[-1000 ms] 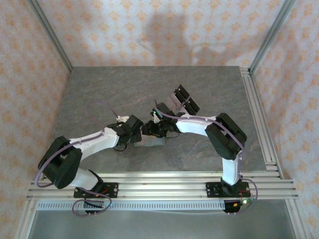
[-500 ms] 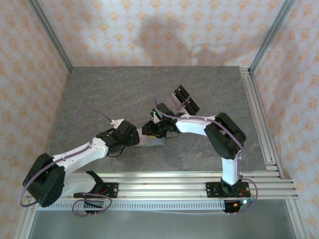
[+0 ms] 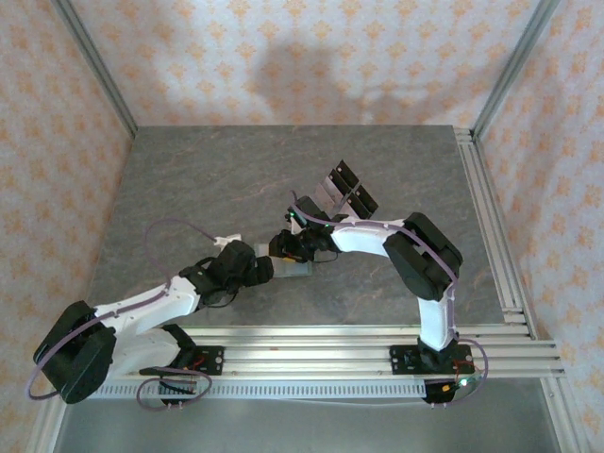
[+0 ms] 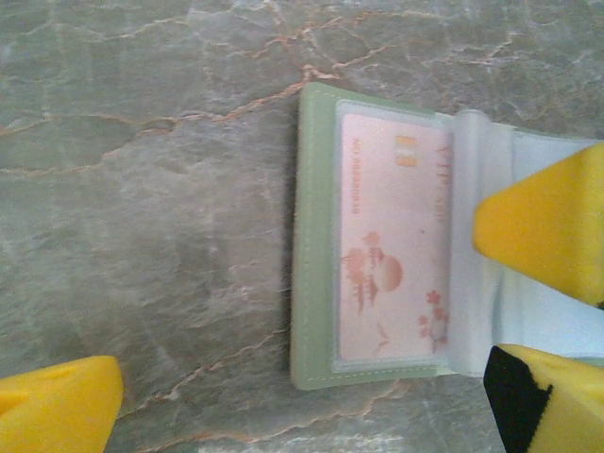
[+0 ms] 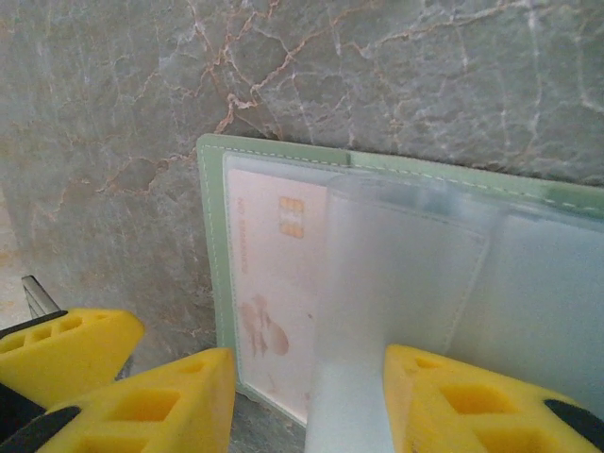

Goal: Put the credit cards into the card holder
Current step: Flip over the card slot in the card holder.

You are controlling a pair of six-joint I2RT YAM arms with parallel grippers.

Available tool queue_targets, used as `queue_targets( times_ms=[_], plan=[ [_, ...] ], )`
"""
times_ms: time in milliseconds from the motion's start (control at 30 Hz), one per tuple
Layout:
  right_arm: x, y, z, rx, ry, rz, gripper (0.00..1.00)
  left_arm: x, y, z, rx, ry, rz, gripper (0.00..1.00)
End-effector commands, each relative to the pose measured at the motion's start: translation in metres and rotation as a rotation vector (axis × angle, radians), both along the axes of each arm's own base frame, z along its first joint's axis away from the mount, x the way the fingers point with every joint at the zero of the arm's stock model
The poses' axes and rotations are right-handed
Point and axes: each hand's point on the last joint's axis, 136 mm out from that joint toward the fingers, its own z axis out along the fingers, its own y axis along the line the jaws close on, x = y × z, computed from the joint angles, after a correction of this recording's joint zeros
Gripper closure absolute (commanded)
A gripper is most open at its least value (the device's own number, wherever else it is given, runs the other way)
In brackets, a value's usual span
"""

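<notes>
The holder (image 4: 314, 236) lies open and flat on the table (image 3: 189, 179), toward the front, between the two arms. A pink card (image 4: 392, 245) with a gold chip sits inside the clear pocket on the holder's left half and fills nearly all of it.

The left fingers (image 4: 57, 408) are spread as wide as they go and hold nothing. The one in the corner of the left wrist view hangs over bare table, apart from the holder's green edge. From above, the left arm (image 3: 151, 300) points at the holder from the left, reaching over its near left part.

The right fingers (image 5: 179, 401) stand about half open over the holder's middle. A clear leaf (image 5: 396, 283) of the holder rises between them. It lies against the right-hand finger, and a gap shows between it and the other finger, so the leaf is straddled, not pinched. In the right wrist view one left finger shows just beside the right pair; whether they touch cannot be told.

A clear tray (image 3: 344, 193) with black ends stands farther back, apart from the holder
</notes>
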Motion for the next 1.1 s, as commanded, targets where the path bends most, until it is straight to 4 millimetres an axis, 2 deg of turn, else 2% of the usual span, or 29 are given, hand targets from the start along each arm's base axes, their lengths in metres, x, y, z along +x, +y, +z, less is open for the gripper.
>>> queue_targets(
  times_ms=[0, 1067],
  plan=[
    [0.009, 0.007, 0.007, 0.031, -0.015, -0.009, 0.55, 0.006, -0.009, 0.0, -0.026, -0.019, -0.003, 0.0],
    [0.012, 0.013, 0.014, 0.058, -0.016, -0.003, 0.55, 0.017, -0.021, -0.029, 0.038, 0.019, -0.021, 0.0]
  ],
)
